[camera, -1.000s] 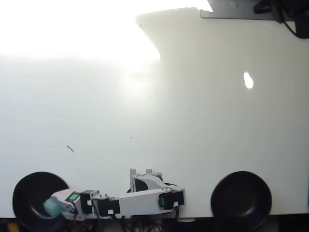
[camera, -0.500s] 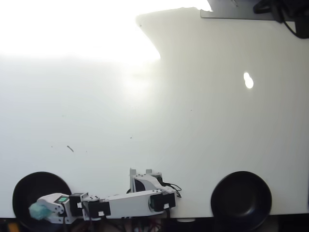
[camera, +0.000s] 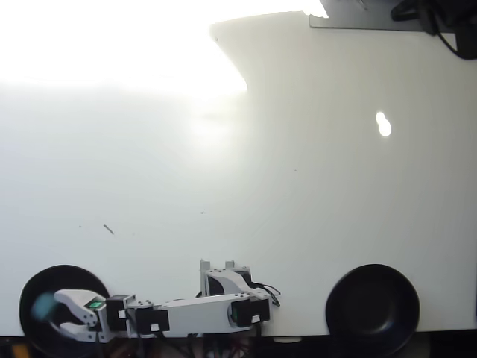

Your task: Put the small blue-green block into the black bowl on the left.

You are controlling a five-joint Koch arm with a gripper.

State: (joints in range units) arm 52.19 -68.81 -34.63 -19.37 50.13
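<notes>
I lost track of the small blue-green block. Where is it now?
In the overhead view, the small blue-green block shows as a blur inside the black bowl at lower left, just beyond the open gripper.

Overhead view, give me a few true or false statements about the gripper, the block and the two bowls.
1. The gripper is over the bowl at the view's left. True.
2. The jaws are clamped on the block. False: they are spread, and the blurred block lies free in that bowl.
3. The right bowl holds a block. False: it looks empty.
4. Both bowls sit near the table's bottom edge. True.
</notes>
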